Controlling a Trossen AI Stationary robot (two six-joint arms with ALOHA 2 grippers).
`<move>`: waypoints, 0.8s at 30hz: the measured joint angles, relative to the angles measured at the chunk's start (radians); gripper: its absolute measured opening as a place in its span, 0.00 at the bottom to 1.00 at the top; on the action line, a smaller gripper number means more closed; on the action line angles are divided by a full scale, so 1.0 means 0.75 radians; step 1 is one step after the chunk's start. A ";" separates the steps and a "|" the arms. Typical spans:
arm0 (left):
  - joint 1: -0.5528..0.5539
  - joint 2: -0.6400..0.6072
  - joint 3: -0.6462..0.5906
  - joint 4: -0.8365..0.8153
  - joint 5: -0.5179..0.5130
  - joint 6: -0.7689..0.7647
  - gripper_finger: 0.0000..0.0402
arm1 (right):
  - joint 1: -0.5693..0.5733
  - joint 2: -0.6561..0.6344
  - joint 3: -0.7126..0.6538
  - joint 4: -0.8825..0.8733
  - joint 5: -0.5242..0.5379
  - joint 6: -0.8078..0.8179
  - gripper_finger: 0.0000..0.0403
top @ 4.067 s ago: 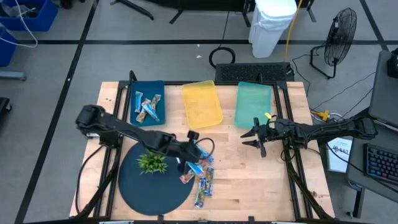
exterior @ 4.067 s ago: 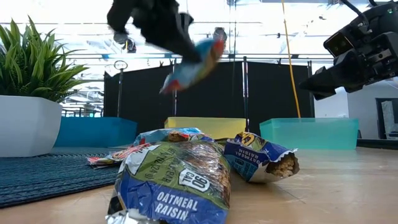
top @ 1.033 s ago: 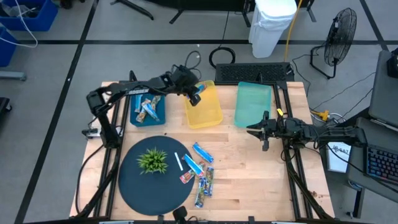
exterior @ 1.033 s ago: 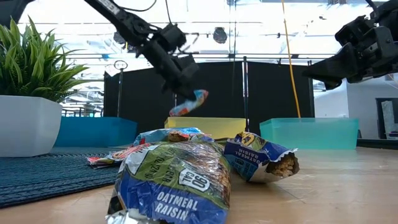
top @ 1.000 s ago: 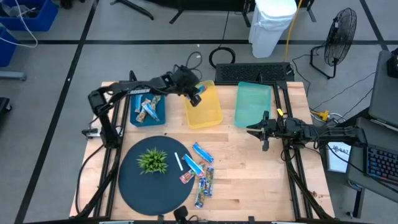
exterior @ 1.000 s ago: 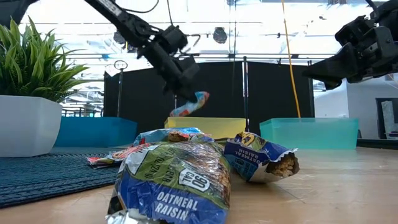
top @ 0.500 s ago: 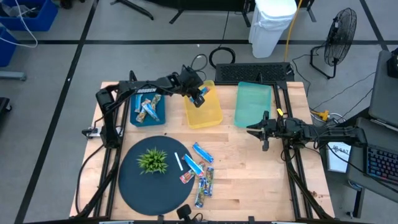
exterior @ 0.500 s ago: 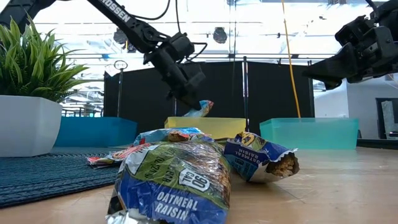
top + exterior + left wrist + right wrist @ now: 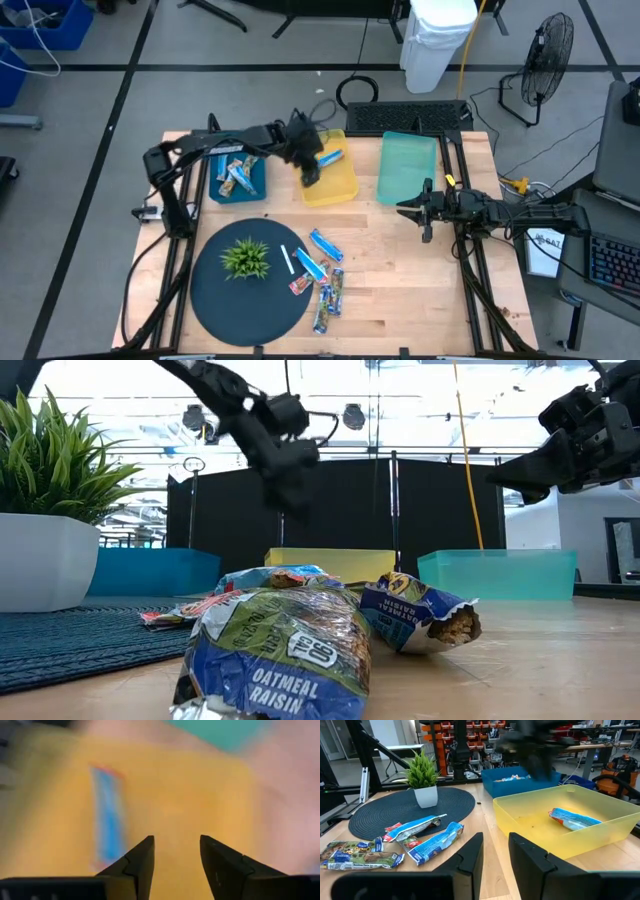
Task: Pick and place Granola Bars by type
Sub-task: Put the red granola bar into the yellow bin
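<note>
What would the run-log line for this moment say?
left claw: open, empty, over yellow bin | blue bar: lying in yellow bin | right claw: open, waiting by teal bin

Left arm stretches across the table's far side, its left gripper up in the air at about twelve o'clock, fingers spread with nothing between them. Right arm reaches in from three o'clock, its right gripper hovering level, fingers parted and empty.

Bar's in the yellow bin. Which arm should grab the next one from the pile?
Probably the left: its open left gripper is free over the yellow bin, while the right gripper waits beside the teal bin.
</note>
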 joint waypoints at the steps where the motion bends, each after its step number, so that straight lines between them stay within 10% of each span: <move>1: -0.028 -0.026 0.000 -0.077 0.042 0.013 0.41 | 0.000 0.000 0.000 0.000 0.000 0.000 0.21; 10: -0.495 -0.230 -0.001 -0.428 0.093 0.081 0.33 | 0.000 0.000 0.000 0.000 0.000 0.000 0.21; 24: -1.171 -0.023 -0.001 -0.193 -0.590 -0.007 0.23 | 0.000 0.003 0.000 0.013 0.001 0.000 0.21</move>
